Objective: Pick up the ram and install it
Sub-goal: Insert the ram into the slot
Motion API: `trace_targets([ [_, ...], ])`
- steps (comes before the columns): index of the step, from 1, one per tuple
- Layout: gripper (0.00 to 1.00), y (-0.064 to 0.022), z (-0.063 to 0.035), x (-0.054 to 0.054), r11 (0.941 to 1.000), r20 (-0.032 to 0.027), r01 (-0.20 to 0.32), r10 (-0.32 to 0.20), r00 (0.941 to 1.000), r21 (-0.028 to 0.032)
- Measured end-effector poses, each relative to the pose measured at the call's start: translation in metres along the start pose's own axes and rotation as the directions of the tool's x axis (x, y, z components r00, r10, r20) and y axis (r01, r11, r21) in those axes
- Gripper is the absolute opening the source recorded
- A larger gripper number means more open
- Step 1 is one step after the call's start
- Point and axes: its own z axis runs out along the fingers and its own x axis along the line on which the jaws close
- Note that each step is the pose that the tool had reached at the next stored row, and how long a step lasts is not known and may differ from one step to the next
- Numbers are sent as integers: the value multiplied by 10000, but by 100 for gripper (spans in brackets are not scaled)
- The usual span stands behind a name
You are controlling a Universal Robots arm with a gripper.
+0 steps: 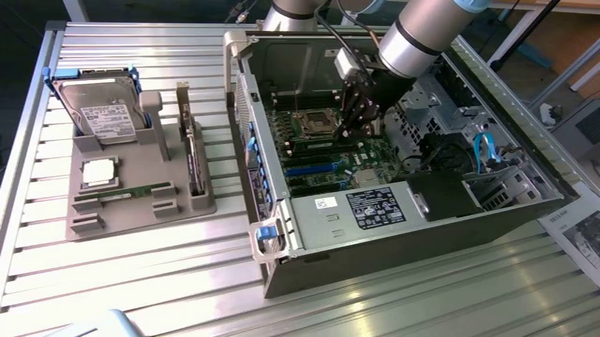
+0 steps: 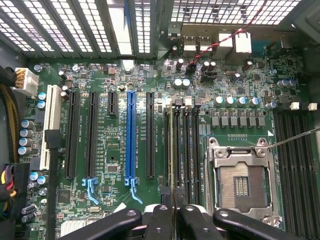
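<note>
**Ram gripped and lined up at the memory slots; seating not confirmed.**
The ram (image 2: 172, 150) is pinched edge-on between the fingers of the tool (image 2: 173, 212). It runs along the bank of black memory slots (image 2: 186, 150) directly beneath the tool, with the open processor socket (image 2: 241, 180) just beside it. By judgement, pickup and carry-over are done, but it cannot be told whether the stick is pressed home. The arm (image 1: 422, 35) reaches into the open computer case (image 1: 375, 263). Well apart from the tool, outside the case, a second stick (image 1: 124, 192) lies in a gray holder (image 1: 140, 210) on the slatted metal tabletop (image 1: 140, 281).
</note>
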Motion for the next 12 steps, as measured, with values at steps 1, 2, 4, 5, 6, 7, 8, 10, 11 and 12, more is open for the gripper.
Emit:
trace_targets([
  [1,12,0,0,0,10000,0,0,0,10000,0],
  [2,12,0,0,1,10000,0,0,0,10000,0],
  [4,12,0,0,1,10000,-1,0,0,10000,0],
  [5,12,-1,2,2,10000,-1,0,0,10000,1],
  [6,12,-1,4,2,10000,0,1,-1,10000,1],
  [7,12,-2,7,2,10000,0,1,-1,10000,2],
  [8,12,-2,9,2,10000,0,0,0,10000,2],
  [10,12,-3,13,2,10000,-1,0,0,10000,2],
  [11,12,-4,15,2,10000,-1,0,0,10000,2],
  [12,12,-4,17,2,10000,-1,0,0,10000,3],
])
